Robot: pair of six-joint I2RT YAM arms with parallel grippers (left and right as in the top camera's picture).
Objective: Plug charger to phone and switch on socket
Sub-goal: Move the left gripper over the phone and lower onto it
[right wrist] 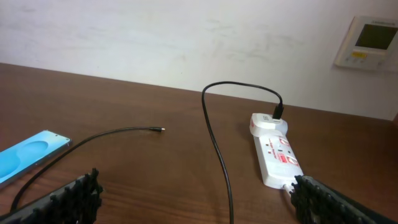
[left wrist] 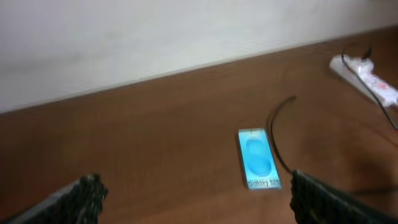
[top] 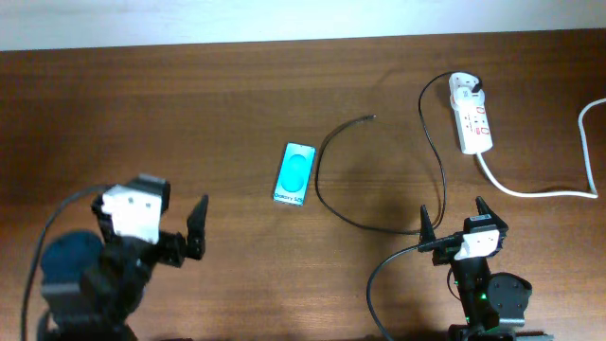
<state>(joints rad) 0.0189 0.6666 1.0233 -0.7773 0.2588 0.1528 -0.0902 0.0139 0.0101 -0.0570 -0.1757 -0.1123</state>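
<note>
The phone (top: 294,175) lies flat mid-table with its blue screen up; it also shows in the left wrist view (left wrist: 258,158) and the right wrist view (right wrist: 28,155). The charger, a thin black cable (top: 319,185), loops beside the phone. Its free tip (top: 372,117) lies on the wood apart from the phone, and its plug sits in the far end of the socket (top: 473,118). The white socket strip also shows in both wrist views (left wrist: 367,74) (right wrist: 275,155). My left gripper (top: 182,237) (left wrist: 196,186) is open and empty, near the phone's left. My right gripper (top: 454,218) (right wrist: 196,186) is open and empty over the cable.
The socket's thick white cord (top: 530,191) runs to the right edge, where it bends upward. A pale wall borders the table's far edge, with a white control panel (right wrist: 372,42) on it.
</note>
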